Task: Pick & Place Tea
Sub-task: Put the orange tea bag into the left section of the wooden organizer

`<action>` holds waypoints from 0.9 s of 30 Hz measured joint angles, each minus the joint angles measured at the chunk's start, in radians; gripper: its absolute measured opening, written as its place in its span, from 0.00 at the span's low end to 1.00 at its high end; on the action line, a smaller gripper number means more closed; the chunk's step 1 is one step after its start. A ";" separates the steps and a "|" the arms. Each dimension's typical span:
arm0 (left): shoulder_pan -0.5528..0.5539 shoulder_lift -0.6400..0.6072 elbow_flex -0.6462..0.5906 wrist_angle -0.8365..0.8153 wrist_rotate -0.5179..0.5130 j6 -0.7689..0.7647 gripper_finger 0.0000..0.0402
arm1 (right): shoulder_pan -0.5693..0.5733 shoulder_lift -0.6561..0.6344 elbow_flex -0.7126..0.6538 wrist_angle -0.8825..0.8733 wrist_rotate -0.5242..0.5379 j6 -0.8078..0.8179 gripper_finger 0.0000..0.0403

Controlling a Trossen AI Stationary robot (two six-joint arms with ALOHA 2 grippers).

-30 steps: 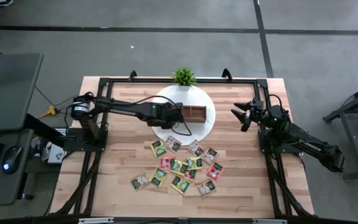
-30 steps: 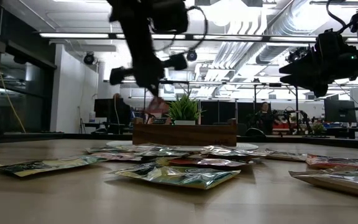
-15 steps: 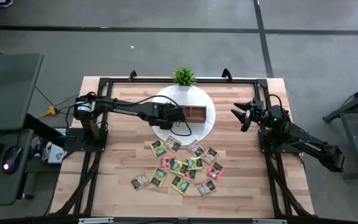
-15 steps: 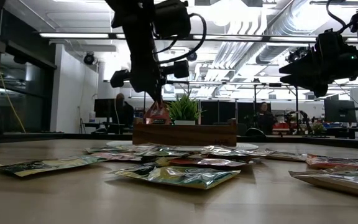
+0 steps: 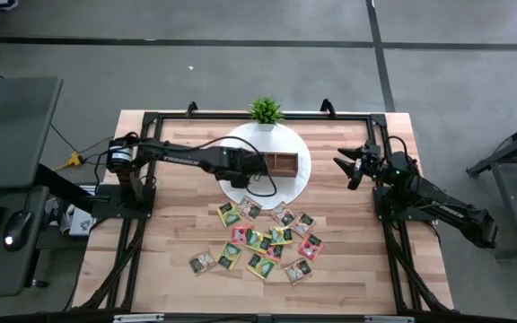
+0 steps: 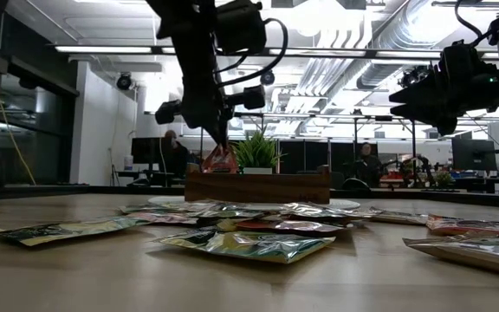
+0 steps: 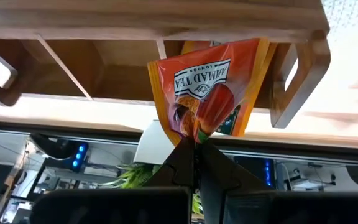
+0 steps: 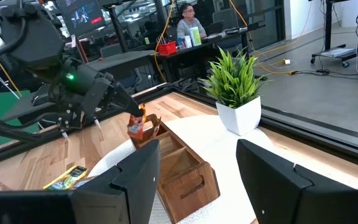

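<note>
My left gripper is over the left end of the brown wooden tray, shut on an orange-red tea sachet. In the low view the sachet hangs under the gripper, its lower end at the tray's top edge. Several more tea sachets lie flat and scattered on the table, nearer than the tray. My right gripper waits open at the right side, level, with nothing between its fingers. My left gripper pinches one edge of the sachet between its two fingertips. The fingers slant down from the table's left. The sachet hangs roughly upright below them, over the tray's left end compartment. Whether its lower end touches the tray I cannot tell.
The tray stands on a round white plate at the table's far middle. A small green plant in a white pot stands just beyond it. A black frame runs around the table. People sit at desks in the room behind.
My left gripper has rolled its wrist while staying over the tray's left end. The sachet has swung from a tilted, higher pose to hang lower and more upright at the tray's top edge.
</note>
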 joint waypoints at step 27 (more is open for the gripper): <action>0.062 0.000 0.000 0.002 0.122 0.020 0.00 | 0.000 0.000 0.000 0.000 0.000 0.000 0.52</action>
